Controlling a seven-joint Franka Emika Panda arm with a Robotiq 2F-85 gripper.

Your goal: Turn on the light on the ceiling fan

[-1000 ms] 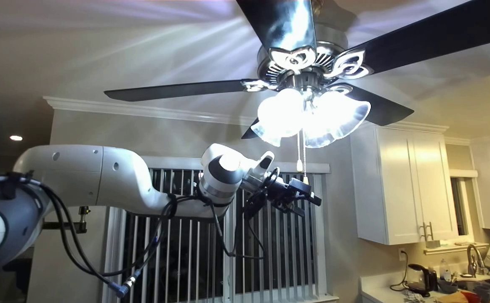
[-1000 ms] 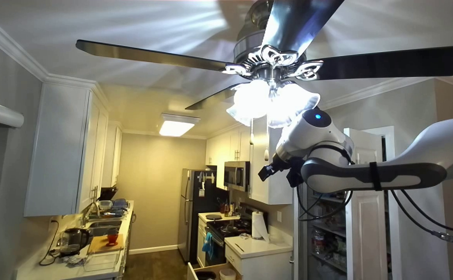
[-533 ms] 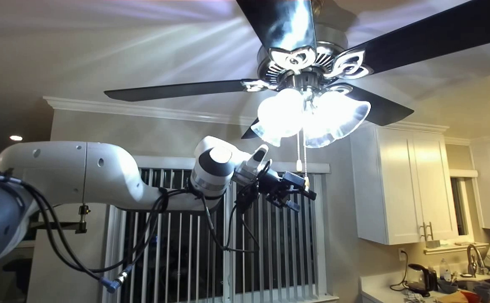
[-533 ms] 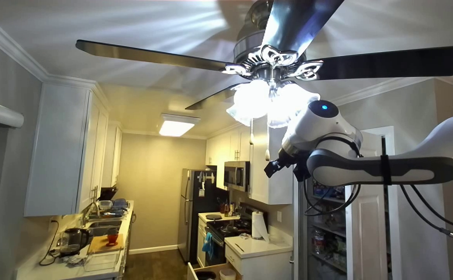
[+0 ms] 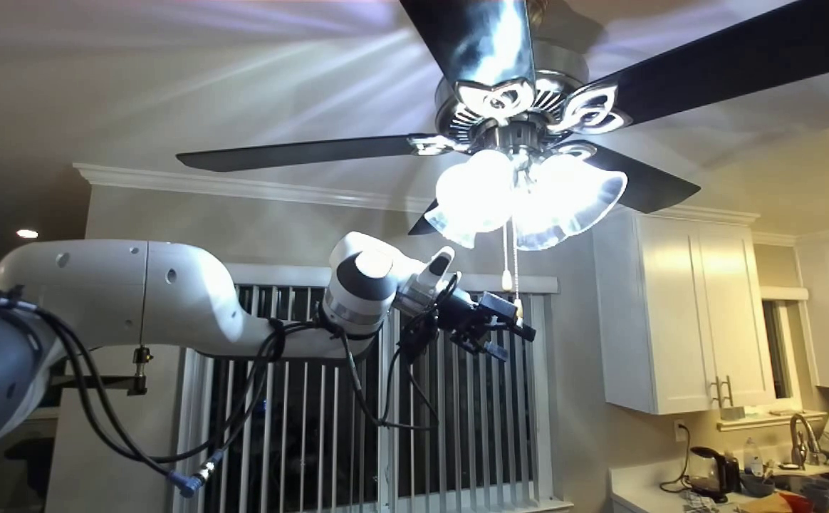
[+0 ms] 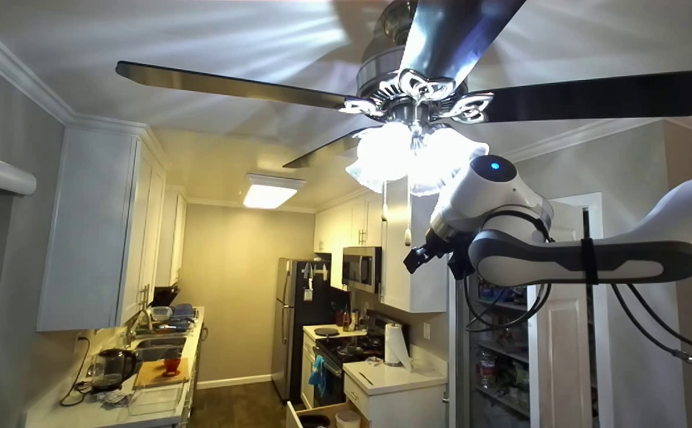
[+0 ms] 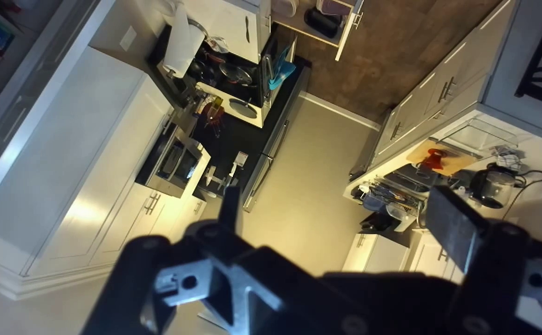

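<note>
Overhead you have a ceiling fan [image 5: 514,134] with long, near-black blades [image 5: 300,152] and a shiny chrome hub [image 6: 411,113]. Directly beneath the fan's hub sits the light [image 5: 475,192], a cluster of bell-shaped glass shades, and it is lit: in both exterior views it glows so strongly that most of the glass is a white glare, and pale streaks spread over the ceiling [image 5: 258,64] around the fan. Two thin pull chains [image 6: 408,208] hang straight down below the fan, one reaching lower than the other, each tipped with a small pale knob. Your white robot arm [image 5: 201,299] extends beneath the fan, with the black tool [image 5: 512,342] at its end, below the glass shades. The tool's two fingers [image 7: 452,223] stand well apart, and in the wrist view a pale wall [image 7: 317,186] shows between them. In an exterior view the lower knob [image 5: 518,309] lines up with the tip of the tool's upper finger under the fan; you cannot tell whether they touch. Below and behind the fan is a dark window [image 5: 387,456] with vertical blinds [image 5: 301,442]. In an exterior view a kitchen lies beyond and below the fan: a rectangular ceiling lamp [image 6: 269,195], glowing; a black-sided refrigerator [image 6: 298,327]; and a worktop [image 6: 84,418] carrying a glass jug [image 6: 111,365] with a black handle and a wooden board [image 6: 150,374] with a red cup [image 6: 172,364] on it.
</note>
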